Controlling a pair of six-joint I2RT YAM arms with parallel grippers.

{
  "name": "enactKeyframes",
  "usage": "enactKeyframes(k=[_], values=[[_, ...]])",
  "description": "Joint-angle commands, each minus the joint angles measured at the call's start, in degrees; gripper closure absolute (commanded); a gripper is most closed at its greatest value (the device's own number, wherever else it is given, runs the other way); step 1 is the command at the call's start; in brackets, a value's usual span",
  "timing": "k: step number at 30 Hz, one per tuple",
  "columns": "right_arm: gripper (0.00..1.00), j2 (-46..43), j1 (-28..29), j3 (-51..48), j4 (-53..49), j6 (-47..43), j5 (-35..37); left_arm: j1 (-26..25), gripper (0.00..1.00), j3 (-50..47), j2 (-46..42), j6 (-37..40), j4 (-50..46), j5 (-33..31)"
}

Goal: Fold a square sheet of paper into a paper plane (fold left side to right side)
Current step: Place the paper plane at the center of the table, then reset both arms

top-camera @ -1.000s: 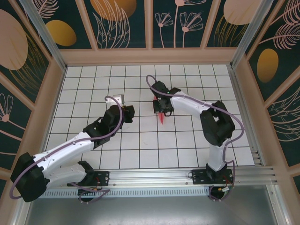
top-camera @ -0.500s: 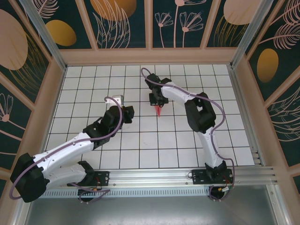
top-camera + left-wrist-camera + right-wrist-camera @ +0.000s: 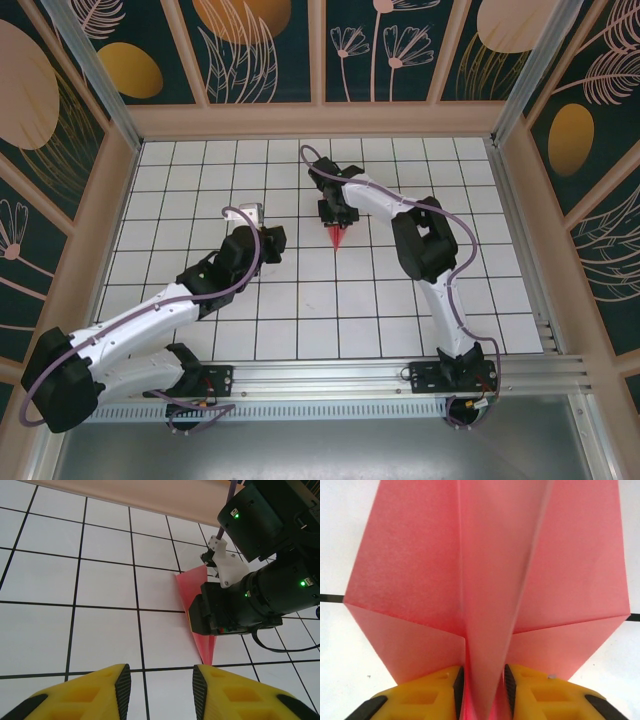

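Note:
The paper plane (image 3: 337,239) is a slim salmon-pink dart lying on the white grid, its tip pointing toward the near edge. In the right wrist view its wings (image 3: 410,575) spread flat and its centre ridge (image 3: 492,580) stands up between my right gripper's (image 3: 481,685) yellow fingers. The pads stand a little apart on either side of the ridge and do not pinch it. From above, the right gripper (image 3: 335,214) is over the plane's wide end. My left gripper (image 3: 161,685) is open and empty, high over the tiles just short of the plane's tip (image 3: 207,652).
The work surface is a white tiled table (image 3: 200,170) boxed in by wooden walls (image 3: 320,120). The left arm (image 3: 150,315) stretches diagonally from the near left. The right arm (image 3: 430,245) reaches from the near right across the middle.
The right arm has swung toward the far left, carrying the plane a little farther from the near edge. Its jaws have eased apart around the ridge. The left arm has stayed put.

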Motion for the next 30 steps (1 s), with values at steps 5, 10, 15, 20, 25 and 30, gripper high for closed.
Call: enactKeyframes(k=[5, 10, 15, 20, 25, 30], values=[[0.61, -5.3, 1.5, 2.2, -5.7, -0.2, 2.7, 0.0, 0.53, -0.8, -1.5, 0.0, -0.7, -1.7], [0.54, -10.6, 2.8, 1.7, -7.0, -0.1, 3.6, 0.0, 0.48, -0.9, -1.3, -0.8, 0.0, -3.6], [0.43, -21.9, 3.1, -4.5, -3.0, -1.0, 4.3, 1.3, 0.43, 1.2, -0.5, -1.0, -1.6, -6.6], [0.25, -38.9, 0.9, -20.3, 8.7, -4.0, 10.2, 9.9, 0.41, 2.0, -2.0, -1.7, -2.5, -3.6], [0.16, -55.5, -9.2, -38.7, 20.6, -4.9, 10.1, 20.3, 0.39, 3.1, -2.8, 0.7, -2.7, -3.2], [0.01, -69.1, -18.7, -55.7, 33.7, -8.5, 12.0, 26.3, 0.36, 2.9, -2.5, 4.3, -0.1, -6.9]])
